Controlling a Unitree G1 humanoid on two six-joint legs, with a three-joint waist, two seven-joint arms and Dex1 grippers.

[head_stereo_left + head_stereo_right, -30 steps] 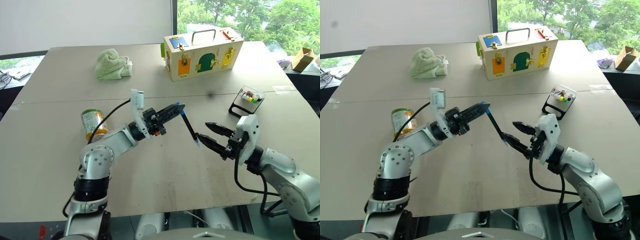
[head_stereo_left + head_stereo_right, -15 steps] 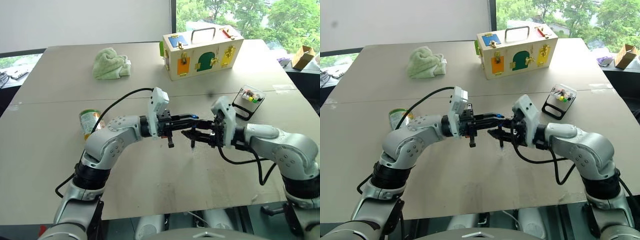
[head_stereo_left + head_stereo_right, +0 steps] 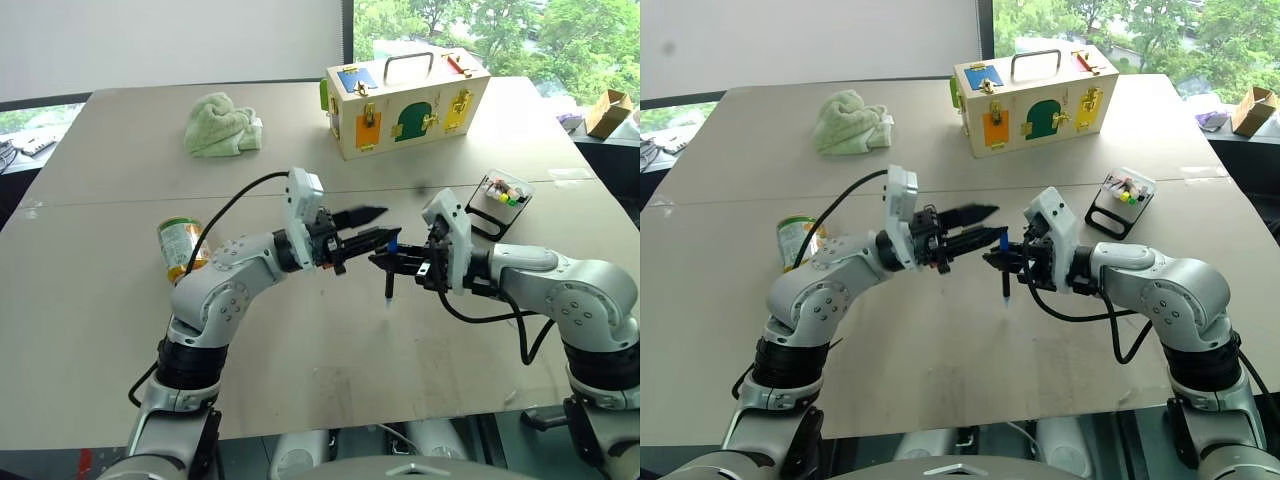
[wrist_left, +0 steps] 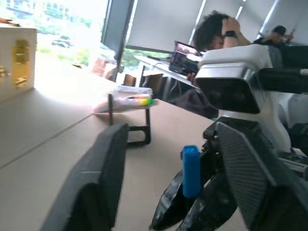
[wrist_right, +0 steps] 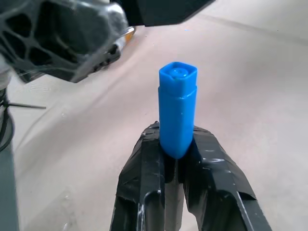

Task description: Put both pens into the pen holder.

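The blue pen (image 3: 1005,272) is pinched near its top by the right gripper (image 3: 1002,258) and hangs straight down above the middle of the table (image 3: 940,360). The left gripper (image 3: 975,225) is partly open, just beside it. The pen holder (image 3: 1122,195) is set near the table's right edge, closer to the right arm. The pen must be carried that way.

Bright daylight from windows; left wrist view blurred.
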